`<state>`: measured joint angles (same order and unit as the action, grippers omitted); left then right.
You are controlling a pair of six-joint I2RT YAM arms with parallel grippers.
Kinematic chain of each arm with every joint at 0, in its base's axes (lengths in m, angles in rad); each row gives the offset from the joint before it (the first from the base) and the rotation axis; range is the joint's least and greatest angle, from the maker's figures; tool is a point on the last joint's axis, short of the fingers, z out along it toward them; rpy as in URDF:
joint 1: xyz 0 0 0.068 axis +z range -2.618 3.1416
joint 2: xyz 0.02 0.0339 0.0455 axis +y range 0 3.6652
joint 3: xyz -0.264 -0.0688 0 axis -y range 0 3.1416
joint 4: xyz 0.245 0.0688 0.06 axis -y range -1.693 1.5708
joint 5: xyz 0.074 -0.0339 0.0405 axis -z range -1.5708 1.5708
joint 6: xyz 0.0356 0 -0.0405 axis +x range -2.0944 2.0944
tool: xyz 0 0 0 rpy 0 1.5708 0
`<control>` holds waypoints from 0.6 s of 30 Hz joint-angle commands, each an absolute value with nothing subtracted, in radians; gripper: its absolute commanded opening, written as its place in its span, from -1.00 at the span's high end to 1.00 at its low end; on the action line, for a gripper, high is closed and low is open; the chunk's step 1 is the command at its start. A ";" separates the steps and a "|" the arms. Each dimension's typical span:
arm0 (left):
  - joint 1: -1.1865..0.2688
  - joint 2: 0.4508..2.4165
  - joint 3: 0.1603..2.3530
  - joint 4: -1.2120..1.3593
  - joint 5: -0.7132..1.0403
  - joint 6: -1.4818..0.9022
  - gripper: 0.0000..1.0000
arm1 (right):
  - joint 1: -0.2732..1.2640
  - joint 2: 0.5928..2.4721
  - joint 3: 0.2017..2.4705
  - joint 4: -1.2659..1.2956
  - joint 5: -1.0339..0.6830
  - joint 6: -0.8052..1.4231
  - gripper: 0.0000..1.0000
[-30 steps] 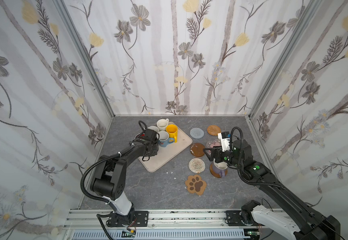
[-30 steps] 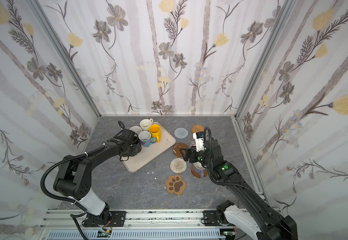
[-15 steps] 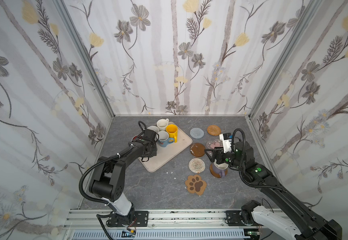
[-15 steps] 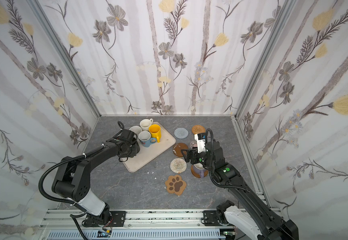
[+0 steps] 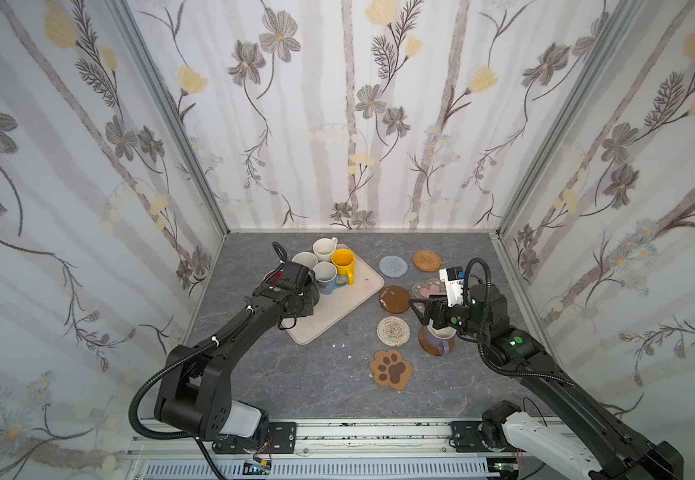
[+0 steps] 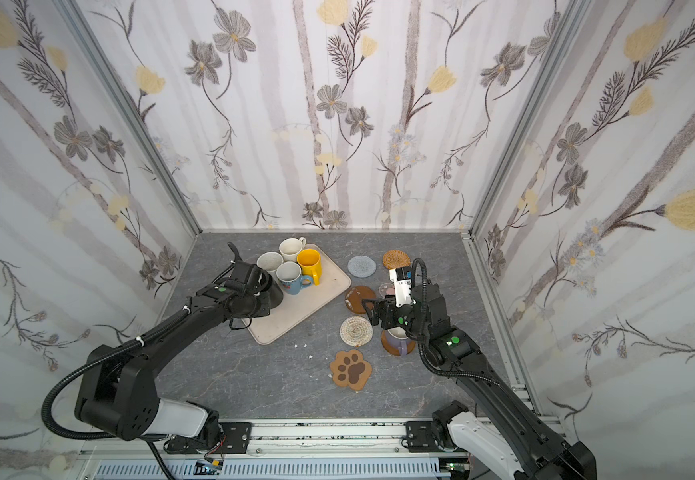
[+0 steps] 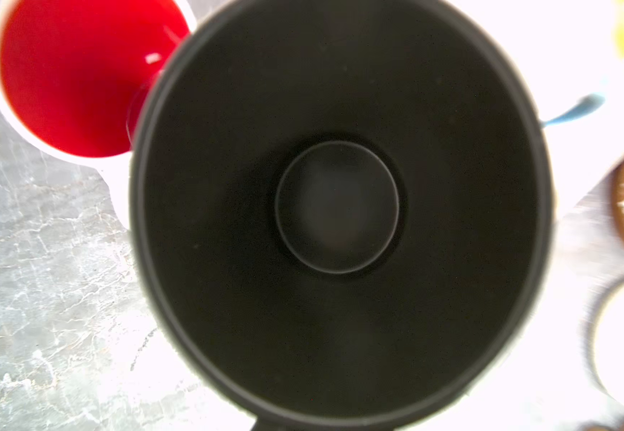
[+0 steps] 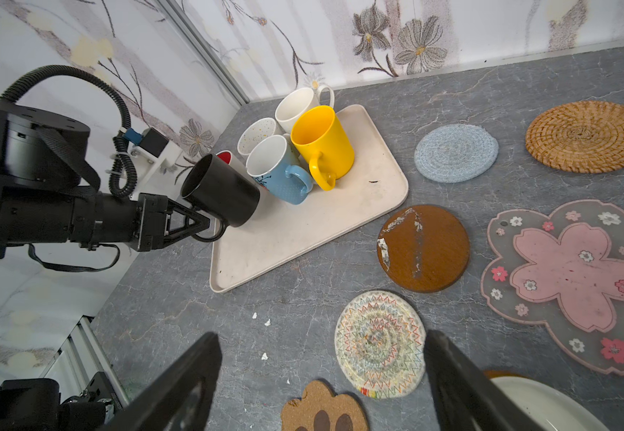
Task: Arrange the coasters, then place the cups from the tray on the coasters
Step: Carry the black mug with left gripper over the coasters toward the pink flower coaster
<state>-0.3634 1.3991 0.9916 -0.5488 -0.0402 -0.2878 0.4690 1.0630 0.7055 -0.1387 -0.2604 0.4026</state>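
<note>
Floral wallpaper [image 5: 337,124] closed in the grey marbled tabletop [image 5: 296,382] on three sides. Toward its left rear the beige tray [image 8: 303,239] lay askew. A yellow mug [image 8: 325,141], a light blue mug [image 8: 277,171], a plain white mug [image 8: 297,106] and a speckled white mug [image 8: 256,136] crowded upright at its far corner. A red-lined mug [image 8: 226,156] peeped out to the left of them.

Right of the tray the coasters lay apart from one another: the pale blue crochet coaster [image 8: 456,153], the rattan coaster [image 8: 588,136], a bare amber disc [image 8: 424,248], the pink-flower coaster [image 8: 571,283], the spiral coaster [image 8: 379,343] and the paw-print coaster [image 8: 321,410]. White crumbs [image 8: 265,322] dotted the surface between tray and spiral coaster. The lavender mug [image 5: 437,338] stood on a second amber disc [image 5: 431,353], just beside the spiral coaster.

The left gripper [image 8: 206,224] was clamped on the handle of the black mug [image 8: 224,194]. That mug was tipped, mouth toward the wrist, over the tray's left edge close by the light blue mug. Whether its base touched the tray could not be told. The right gripper [image 5: 418,311] hung with jaws wide apart and empty above the lavender mug, near the bare amber disc and well apart from the tray.
</note>
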 commanded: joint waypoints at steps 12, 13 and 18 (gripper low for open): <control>-0.501 1.192 1.068 -0.565 0.021 -0.242 1.00 | 0.396 1.053 0.712 -0.086 -0.383 0.465 -0.99; -0.512 1.190 1.080 -0.566 0.020 -0.238 1.00 | 0.384 1.051 0.712 -0.084 -0.391 0.470 -0.99; -0.566 1.223 1.142 -0.566 0.010 -0.212 1.00 | 0.323 1.041 0.713 -0.083 -0.432 0.493 -0.99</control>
